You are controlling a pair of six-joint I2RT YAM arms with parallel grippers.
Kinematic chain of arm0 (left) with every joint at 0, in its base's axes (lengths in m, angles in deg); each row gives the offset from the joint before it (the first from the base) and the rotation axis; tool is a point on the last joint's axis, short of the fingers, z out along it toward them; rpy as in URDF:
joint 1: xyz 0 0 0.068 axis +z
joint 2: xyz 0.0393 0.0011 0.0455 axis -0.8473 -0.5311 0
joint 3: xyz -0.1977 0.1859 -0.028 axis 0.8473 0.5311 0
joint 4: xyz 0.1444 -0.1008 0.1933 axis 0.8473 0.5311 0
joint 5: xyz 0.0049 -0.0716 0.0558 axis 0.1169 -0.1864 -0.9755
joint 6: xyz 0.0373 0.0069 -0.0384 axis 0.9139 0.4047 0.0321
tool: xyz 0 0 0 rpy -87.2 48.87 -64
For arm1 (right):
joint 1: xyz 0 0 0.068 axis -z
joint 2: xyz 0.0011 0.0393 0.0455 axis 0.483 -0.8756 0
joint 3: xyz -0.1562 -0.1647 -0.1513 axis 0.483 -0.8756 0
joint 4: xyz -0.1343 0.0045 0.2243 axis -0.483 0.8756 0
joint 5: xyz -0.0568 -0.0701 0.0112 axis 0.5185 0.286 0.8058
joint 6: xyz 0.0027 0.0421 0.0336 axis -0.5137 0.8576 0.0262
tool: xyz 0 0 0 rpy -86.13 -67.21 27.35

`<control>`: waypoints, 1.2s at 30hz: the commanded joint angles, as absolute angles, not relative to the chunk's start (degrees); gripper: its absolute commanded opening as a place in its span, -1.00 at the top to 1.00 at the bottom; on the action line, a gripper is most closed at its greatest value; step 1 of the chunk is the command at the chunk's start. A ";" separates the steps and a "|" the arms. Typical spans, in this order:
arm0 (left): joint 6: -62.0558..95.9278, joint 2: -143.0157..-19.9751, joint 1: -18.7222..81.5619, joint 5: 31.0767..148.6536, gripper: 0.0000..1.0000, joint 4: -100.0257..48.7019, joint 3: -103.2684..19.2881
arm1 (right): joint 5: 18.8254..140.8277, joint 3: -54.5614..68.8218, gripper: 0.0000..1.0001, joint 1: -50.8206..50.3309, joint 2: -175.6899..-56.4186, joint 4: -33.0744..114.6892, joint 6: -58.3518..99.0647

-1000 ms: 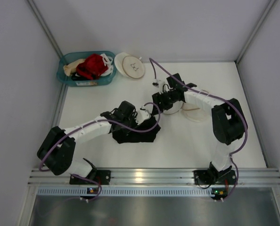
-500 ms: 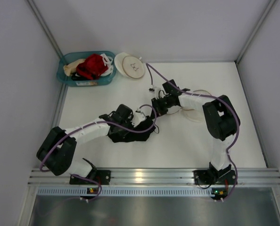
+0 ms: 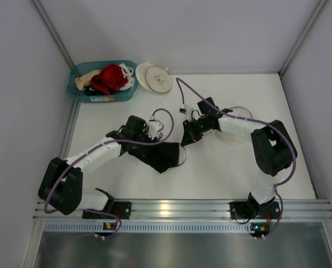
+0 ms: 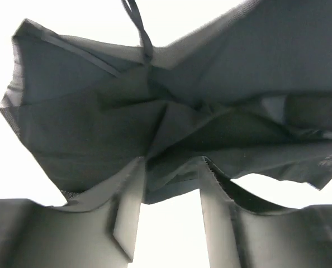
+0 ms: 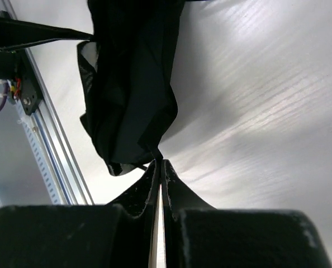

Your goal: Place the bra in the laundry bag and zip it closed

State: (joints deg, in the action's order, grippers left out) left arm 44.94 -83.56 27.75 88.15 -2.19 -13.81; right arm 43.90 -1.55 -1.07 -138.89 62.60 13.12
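Note:
The black bra [image 3: 165, 157] lies bunched on the white table between the two arms. In the left wrist view the bra [image 4: 155, 111] spreads just beyond my left gripper [image 4: 171, 166], whose jaws stand open with bare table between them; its fabric edge rests against the fingertips [image 4: 133, 184]. My left gripper [image 3: 153, 144] sits at the bra's left side. My right gripper [image 5: 159, 161] is shut on a thin edge of the bra [image 5: 129, 84] and sits at the bra's upper right [image 3: 186, 138]. The cream laundry bag [image 3: 236, 135] lies under the right forearm, partly hidden.
A teal basket [image 3: 79, 92] at the back left holds a red garment [image 3: 107, 78] and a beige one [image 3: 86, 78]. A second round bag with a tan-rimmed lid [image 3: 153, 78] lies beside it. Grey walls enclose the table on three sides.
My left gripper has opened off the bra and swung back to the left. My right gripper moved toward the front, shut on the bra's edge, and the bra's right end shifted toward the front and slightly left.

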 commanded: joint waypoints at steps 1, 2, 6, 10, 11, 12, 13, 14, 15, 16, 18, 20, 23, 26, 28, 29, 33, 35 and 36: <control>39.34 -79.84 31.89 95.47 -0.01 -1.76 -19.12 | 41.41 -2.93 0.97 -1.70 -134.82 61.92 13.19; 37.50 -78.44 35.04 98.19 -0.13 -1.76 -20.00 | 41.50 -3.29 0.92 -1.79 -134.30 61.92 13.19; 35.11 -80.08 43.14 101.37 -0.18 1.22 -25.71 | 42.99 -4.60 0.53 -1.53 -133.06 62.53 17.40; 34.41 -85.97 53.32 106.73 -0.18 3.95 -29.23 | 43.87 -5.13 -0.02 -0.04 -132.44 62.54 18.72; 34.40 -88.94 54.74 109.35 -0.16 4.30 -30.28 | 43.79 -5.31 -0.07 0.31 -132.53 62.28 19.08; 34.40 -90.62 55.80 110.33 -0.12 4.48 -30.72 | 43.44 -5.57 -0.13 0.67 -132.62 62.01 19.86; 34.14 -92.12 56.85 111.56 -0.10 4.65 -30.90 | 43.09 -5.66 -0.14 1.02 -132.71 62.01 20.22; 33.44 -94.92 57.91 112.53 -0.08 4.65 -31.34 | 42.73 -5.75 -0.15 1.11 -133.06 61.75 20.40; 33.00 -96.16 59.66 114.72 -0.07 4.65 -31.69 | 42.04 -6.19 -0.16 1.20 -133.23 61.40 21.09; 32.39 -97.40 60.55 115.61 -0.05 4.74 -31.96 | 41.59 -6.45 -0.17 1.11 -133.32 61.05 21.36; 31.95 -100.21 60.91 117.02 -0.02 4.65 -32.22 | 40.19 -7.33 -0.17 1.11 -133.76 59.73 22.41; 31.77 -102.58 60.91 118.08 0.01 4.57 -32.14 | 39.05 -7.94 -0.17 1.11 -134.46 58.85 23.03; 31.77 -105.39 60.99 118.17 0.06 4.57 -32.14 | 37.72 -8.82 -0.16 0.85 -135.78 57.09 24.00; 31.15 -107.42 61.00 118.52 0.12 3.78 -31.87 | 36.32 -8.83 -0.14 0.23 -137.53 55.86 24.61; 30.63 -108.48 61.08 118.87 0.15 3.25 -31.87 | 35.44 -8.48 -0.12 -0.21 -138.33 55.16 25.23; 30.45 -109.26 61.00 118.78 0.22 3.16 -31.96 | 35.00 -8.21 -0.11 -0.38 -138.94 54.98 25.41; 29.49 -109.45 61.00 119.48 0.62 2.72 -32.05 | 34.30 -7.42 0.07 -1.44 -140.61 54.10 27.24; 28.78 -107.87 61.08 120.88 0.84 2.72 -31.96 | 33.51 -7.42 0.20 -1.79 -140.97 52.61 28.39; 28.69 -107.00 61.08 121.50 0.99 2.72 -31.87 | 33.42 -7.42 0.31 -2.14 -140.97 52.34 29.00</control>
